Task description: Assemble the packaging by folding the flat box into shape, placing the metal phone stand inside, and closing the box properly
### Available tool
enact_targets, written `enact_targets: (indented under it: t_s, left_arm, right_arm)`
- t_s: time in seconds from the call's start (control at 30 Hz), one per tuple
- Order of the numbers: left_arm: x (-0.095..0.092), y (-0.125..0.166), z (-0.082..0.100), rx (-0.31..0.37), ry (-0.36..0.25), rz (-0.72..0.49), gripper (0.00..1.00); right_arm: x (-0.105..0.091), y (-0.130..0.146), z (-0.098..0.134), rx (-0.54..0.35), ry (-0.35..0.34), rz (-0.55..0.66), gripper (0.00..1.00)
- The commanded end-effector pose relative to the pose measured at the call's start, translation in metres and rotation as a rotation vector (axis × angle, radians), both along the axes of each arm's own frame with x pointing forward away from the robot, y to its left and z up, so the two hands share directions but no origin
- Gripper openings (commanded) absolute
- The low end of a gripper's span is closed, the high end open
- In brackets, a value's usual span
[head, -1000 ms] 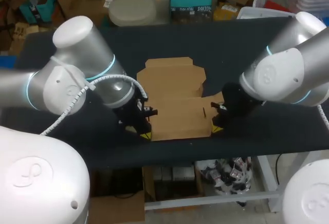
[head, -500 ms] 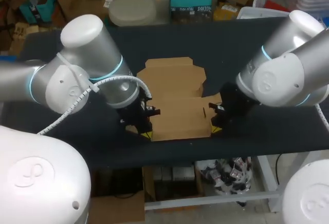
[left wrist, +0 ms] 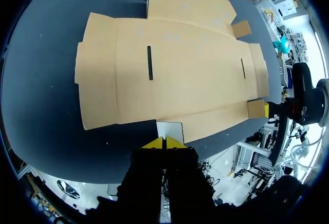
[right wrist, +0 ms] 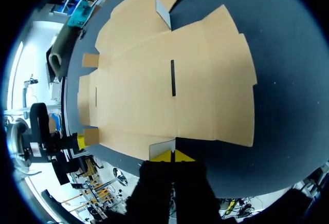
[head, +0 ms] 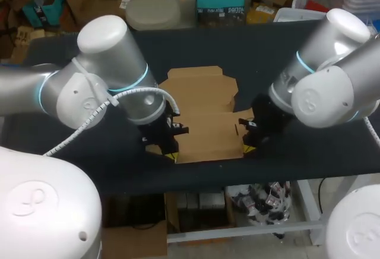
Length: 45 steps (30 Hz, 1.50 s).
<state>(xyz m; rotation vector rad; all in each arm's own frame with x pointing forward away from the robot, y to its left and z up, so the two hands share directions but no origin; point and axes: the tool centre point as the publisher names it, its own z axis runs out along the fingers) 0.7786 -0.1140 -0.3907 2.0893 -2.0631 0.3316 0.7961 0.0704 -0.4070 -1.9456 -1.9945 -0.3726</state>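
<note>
Left pincer (left wrist: pixel 163 143) and right pincer (right wrist: pixel 172 155) each sit closed tight on a near tab (left wrist: pixel 169 130) of the flat box (left wrist: pixel 169 75) — I'd lift both evenly toward 12 o'clock.

Flat box (head: pixel 205 113) lies unfolded on the dark table (head: pixel 267 51); left gripper (head: pixel 171 157) at near-left corner, right gripper (head: pixel 245 148) at near-right.

Head view high and behind, looking down on the whole surface (head: pixel 249 51), wrist views close over opposite near corners of the box (head: pixel 205 122), all three sharing it.
</note>
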Motion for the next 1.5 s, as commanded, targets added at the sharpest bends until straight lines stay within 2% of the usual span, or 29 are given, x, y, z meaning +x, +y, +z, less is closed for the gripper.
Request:
enact_targets:
  t_s: [0.03, 0.93, 1.5]
  left_arm:
    - [0.001, -0.006, -0.002, 0.019, 0.001, -0.002, 0.0]
    - [-0.001, -0.021, -0.01, -0.004, 0.007, -0.048, 0.0]
    - [0.003, -0.027, -0.021, -0.051, 0.007, -0.056, 0.0]
  right_arm:
    - [-0.002, 0.005, 0.0, -0.024, -0.012, -0.006, 0.0]
    - [-0.008, 0.011, 0.0, -0.074, -0.038, -0.02, 0.0]
    - [-0.011, 0.021, -0.013, -0.083, -0.063, 0.008, 0.0]
